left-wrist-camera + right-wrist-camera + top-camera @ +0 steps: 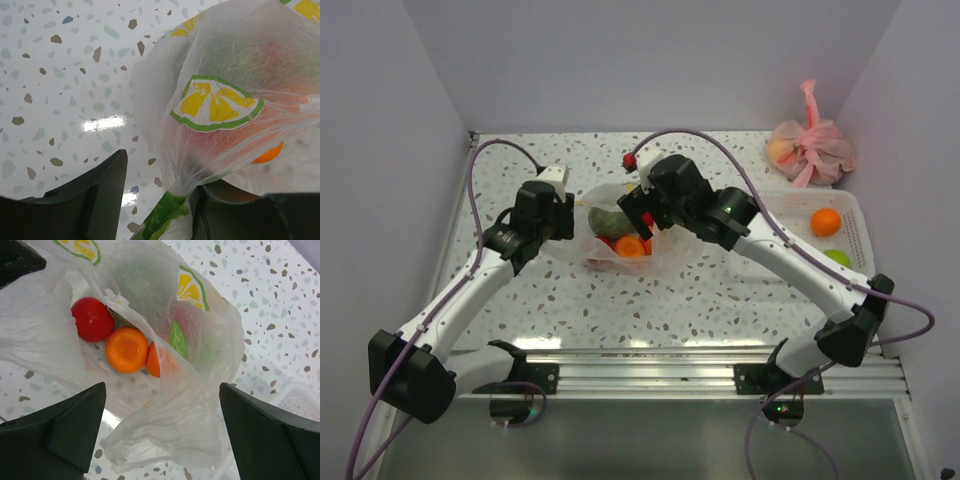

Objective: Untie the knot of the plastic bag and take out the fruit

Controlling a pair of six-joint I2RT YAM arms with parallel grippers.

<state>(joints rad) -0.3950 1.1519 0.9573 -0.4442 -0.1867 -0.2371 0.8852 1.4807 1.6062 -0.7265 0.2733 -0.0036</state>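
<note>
While the plastic bag [170,425] is laid mouth-up mid-frame, fruit [126,349] is exposed. Right gripper [161,390] is spread wide; left gripper [160,172] is set half-open astride its edge.

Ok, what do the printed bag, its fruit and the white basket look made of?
Plastic bag: thin translucent film, crinkled, softly glossy. Fruit: smooth, uniformly coloured, likely moulded plastic, though real is possible. Basket: white rigid plastic, apparently perforated.

Speckled terrazzo-look table [720,300], white with grey and brown flecks. Plain pale lilac-grey walls box it in: far wall [650,60], left wall [370,150], right wall [920,100]. Ribbed metal rail [650,365] runs along the near edge. Bright glare [104,123] from overhead light on the glossy top. No windows visible.
</note>
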